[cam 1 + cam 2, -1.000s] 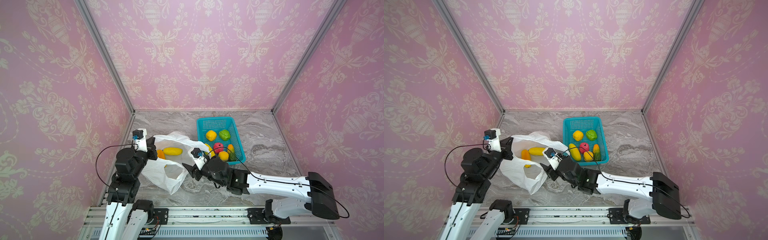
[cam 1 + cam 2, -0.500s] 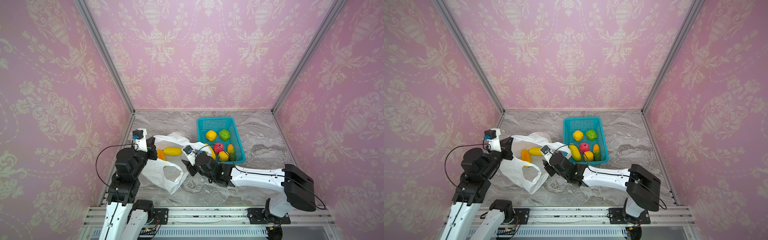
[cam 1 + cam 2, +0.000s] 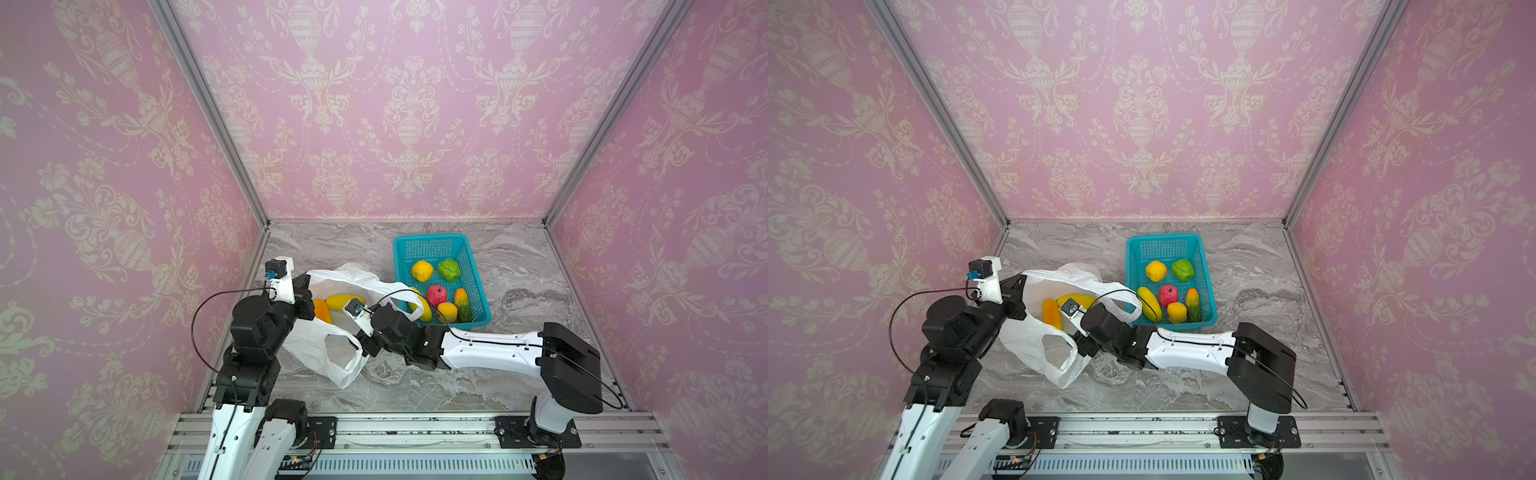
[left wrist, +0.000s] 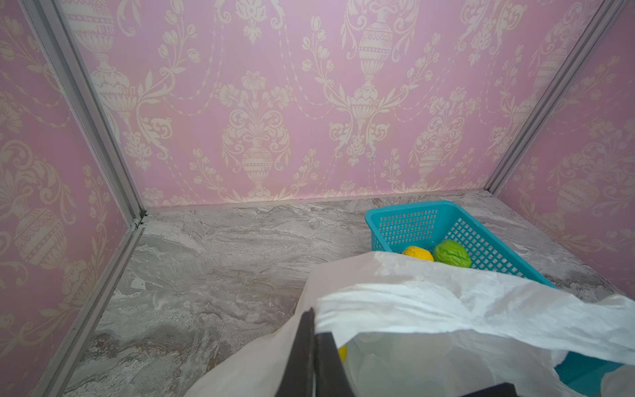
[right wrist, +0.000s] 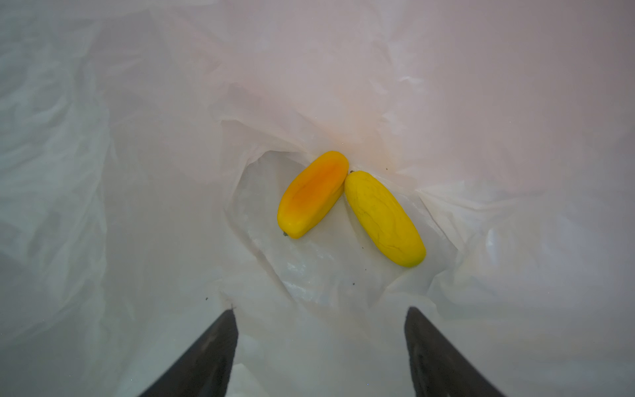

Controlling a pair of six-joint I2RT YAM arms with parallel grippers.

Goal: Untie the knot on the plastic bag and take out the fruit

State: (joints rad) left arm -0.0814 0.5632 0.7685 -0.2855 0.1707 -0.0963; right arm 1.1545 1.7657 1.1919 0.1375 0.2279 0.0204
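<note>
While the left fingers clamp the plastic bag, the right fingers, apart inside it, should straddle one yellow fruit squarely.

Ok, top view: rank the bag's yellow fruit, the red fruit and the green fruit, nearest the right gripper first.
1. Yellow fruit, inside the plastic bag, just ahead of the right gripper.
2. Red fruit, middle of the basket.
3. Green fruit, toward the basket's far end.
</note>
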